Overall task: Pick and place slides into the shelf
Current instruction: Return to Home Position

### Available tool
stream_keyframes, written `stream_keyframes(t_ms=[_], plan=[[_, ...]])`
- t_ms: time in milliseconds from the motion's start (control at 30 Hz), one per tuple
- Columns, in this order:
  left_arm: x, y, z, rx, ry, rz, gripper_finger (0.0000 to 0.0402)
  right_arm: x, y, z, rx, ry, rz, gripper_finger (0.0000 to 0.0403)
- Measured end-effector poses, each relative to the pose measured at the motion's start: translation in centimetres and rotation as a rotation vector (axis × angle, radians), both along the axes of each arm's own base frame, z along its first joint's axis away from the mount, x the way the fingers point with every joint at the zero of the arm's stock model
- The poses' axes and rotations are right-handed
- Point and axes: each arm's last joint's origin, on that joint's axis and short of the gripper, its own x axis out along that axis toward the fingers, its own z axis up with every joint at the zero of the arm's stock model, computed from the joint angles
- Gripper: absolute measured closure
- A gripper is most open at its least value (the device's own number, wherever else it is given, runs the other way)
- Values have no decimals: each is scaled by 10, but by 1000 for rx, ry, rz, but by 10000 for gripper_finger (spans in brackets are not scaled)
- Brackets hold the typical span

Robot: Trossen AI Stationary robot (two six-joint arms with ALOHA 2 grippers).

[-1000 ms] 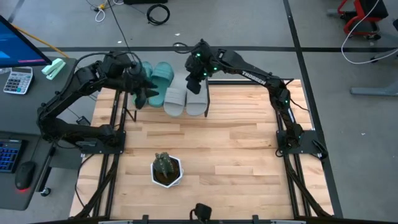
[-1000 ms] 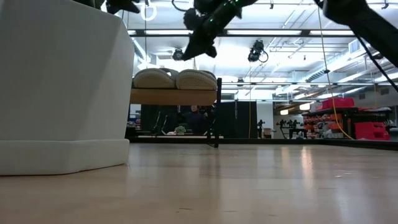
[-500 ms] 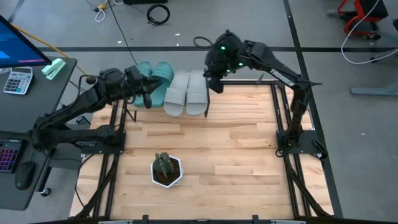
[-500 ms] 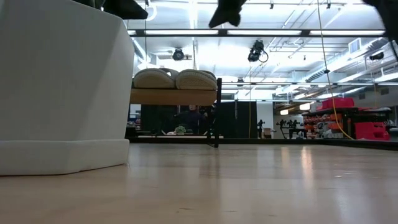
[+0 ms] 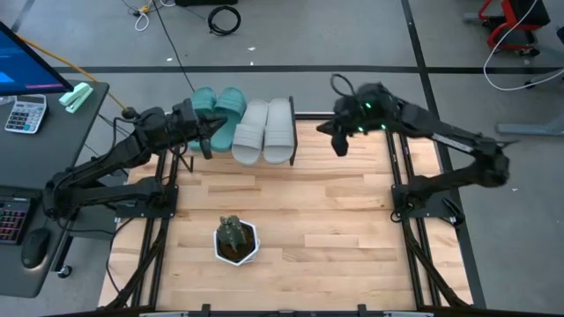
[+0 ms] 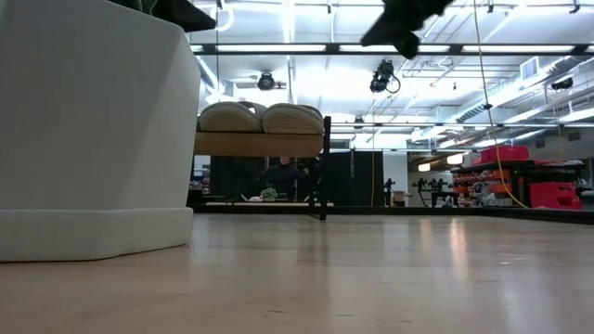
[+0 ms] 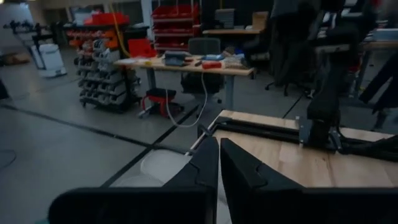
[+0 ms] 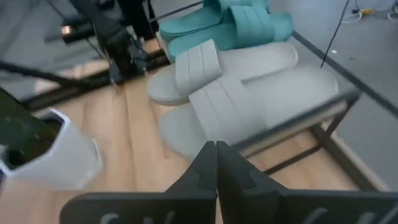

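High view, upper centre: four slides [image 5: 251, 125] fill the shelf [image 6: 255, 144], so the left gripper [image 5: 205, 136] and right gripper [image 5: 340, 143] flank it empty, fingers [image 8: 200, 171] pressed together; job probably done.

Shelf [image 6: 255, 144], seemingly four slides [image 5: 251, 132] on top

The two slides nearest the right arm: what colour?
Light grey; these slides show best in the right wrist view.

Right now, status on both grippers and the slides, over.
Left gripper shut, empty, beside the teal slides. Right gripper shut, empty, clear of the shelf. Teal slides and grey slides all on the shelf. Potted plant stands apart, nothing in the way.
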Motion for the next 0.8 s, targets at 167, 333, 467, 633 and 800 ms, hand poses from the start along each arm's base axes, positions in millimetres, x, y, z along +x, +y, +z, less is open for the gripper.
stream_keyframes(t_ms=[167, 333, 467, 633, 800], plan=[[2, 1, -5, 25, -34, -18, 395, -28, 19, -18, 54, -47, -67, 403], [1, 6, -20, -22, -54, 13, 390, -46, 34, -23, 96, -79, -105, 403], [-1, 8, -32, -37, -84, 57, 393, -52, 41, -20, 106, -106, -135, 403], [-8, 1, -40, -64, -159, 62, 393, -52, 43, -21, 130, -106, -153, 403], [-18, -17, -58, -95, -272, 7, 397, -49, 42, -23, 150, -94, -162, 403]])
